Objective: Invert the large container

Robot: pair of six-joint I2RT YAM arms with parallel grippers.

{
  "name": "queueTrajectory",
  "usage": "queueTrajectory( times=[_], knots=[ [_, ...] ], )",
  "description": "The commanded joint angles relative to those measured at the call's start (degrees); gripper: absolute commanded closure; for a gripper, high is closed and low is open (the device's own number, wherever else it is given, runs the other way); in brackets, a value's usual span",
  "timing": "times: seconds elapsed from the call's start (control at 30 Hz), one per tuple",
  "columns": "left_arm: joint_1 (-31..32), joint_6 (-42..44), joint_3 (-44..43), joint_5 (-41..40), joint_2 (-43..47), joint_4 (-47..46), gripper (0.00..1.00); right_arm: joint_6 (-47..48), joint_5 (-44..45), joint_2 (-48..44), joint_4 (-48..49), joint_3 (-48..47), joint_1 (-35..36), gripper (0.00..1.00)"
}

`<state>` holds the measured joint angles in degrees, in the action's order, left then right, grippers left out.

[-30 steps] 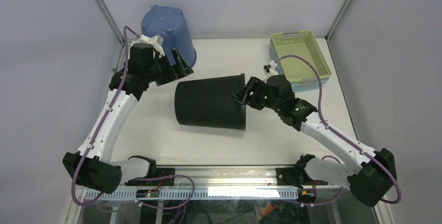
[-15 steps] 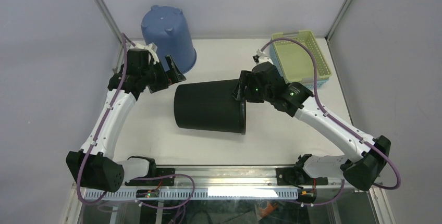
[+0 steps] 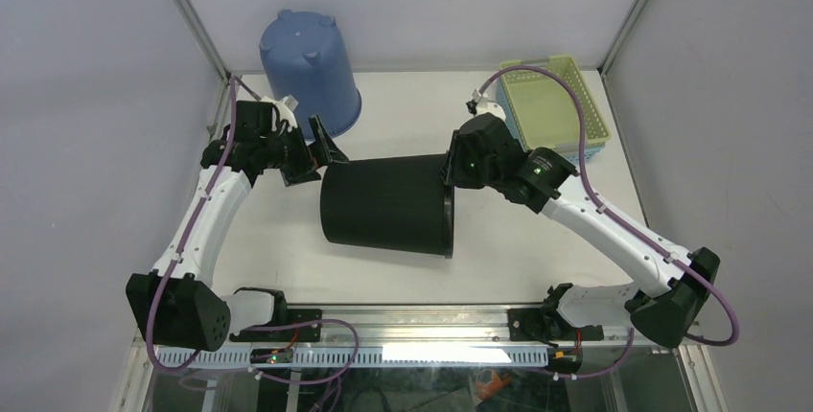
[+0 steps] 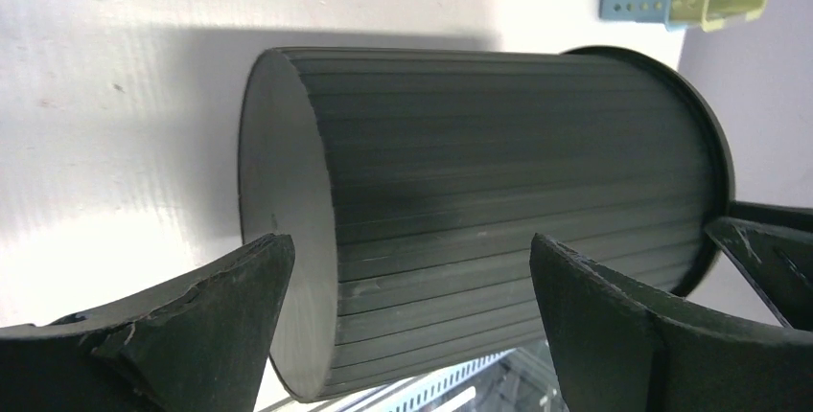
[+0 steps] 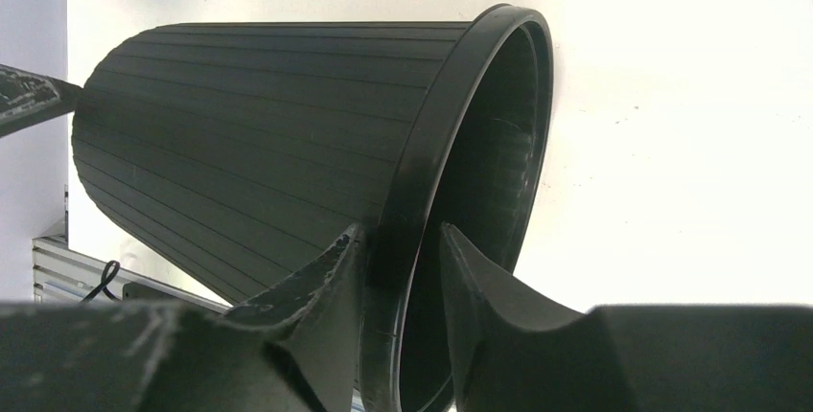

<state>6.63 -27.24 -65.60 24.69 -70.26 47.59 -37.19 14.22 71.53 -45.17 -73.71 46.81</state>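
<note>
The large black ribbed plastic container lies on its side on the white counter. The right hand is still closing on its rim, one finger inside; the left hand, wide open, has neared its base. Tipping it mouth-down can likely begin soon.

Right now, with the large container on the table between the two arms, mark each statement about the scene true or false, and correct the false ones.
1. The black container lies on its side. True.
2. Its rim points toward the robot's left. False: it points toward the robot's right.
3. The right gripper is closing on the rim, one finger inside, one outside. True.
4. The left gripper is clamped on the container. False: it is wide open, near the closed base.
5. The blue container stands mouth up. False: it is upside down.
</note>
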Motion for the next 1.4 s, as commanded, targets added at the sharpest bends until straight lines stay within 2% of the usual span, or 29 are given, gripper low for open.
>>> queueTrajectory(
  times=[0.0,0.4,0.63,0.77,0.9,0.97,1.17,1.37],
  knots=[
    [-0.6,0.0,0.7,8.0,-0.8,-1.1,0.01,-0.1,2.7,-1.6,-1.6,-1.6,0.2,0.68],
    [-0.5,-5.8,-0.3,21.1,-1.1,-7.4,0.01,-1.3,1.5,-1.0,1.9,0.8,0.1,0.72],
    [-0.6,-7.6,-11.1,25.1,-2.0,-7.7,0.01,-3.0,-3.9,2.3,10.1,1.2,0.1,0.73],
    [-0.6,-8.8,-17.6,23.6,-2.9,-8.4,0.01,-4.7,-5.4,4.8,15.3,1.6,0.1,0.73],
    [-0.6,-12.4,-19.9,23.4,-4.1,-14.3,0.01,-7.9,-4.7,5.6,23.2,4.9,-0.2,0.72],
    [-0.5,-14.8,-19.2,25.4,-4.9,-18.6,0.01,-9.6,-3.8,6.2,27.0,6.9,-0.4,0.69],
    [-0.2,-16.9,-17.4,27.8,-6.6,-23.1,0.01,-15.2,-5.0,8.0,40.4,14.5,-2.8,0.63],
    [1.6,-18.3,-16.6,27.6,-6.2,-26.0,0.01,-20.4,-7.2,9.3,45.0,19.7,-3.6,0.50]
  ],
)
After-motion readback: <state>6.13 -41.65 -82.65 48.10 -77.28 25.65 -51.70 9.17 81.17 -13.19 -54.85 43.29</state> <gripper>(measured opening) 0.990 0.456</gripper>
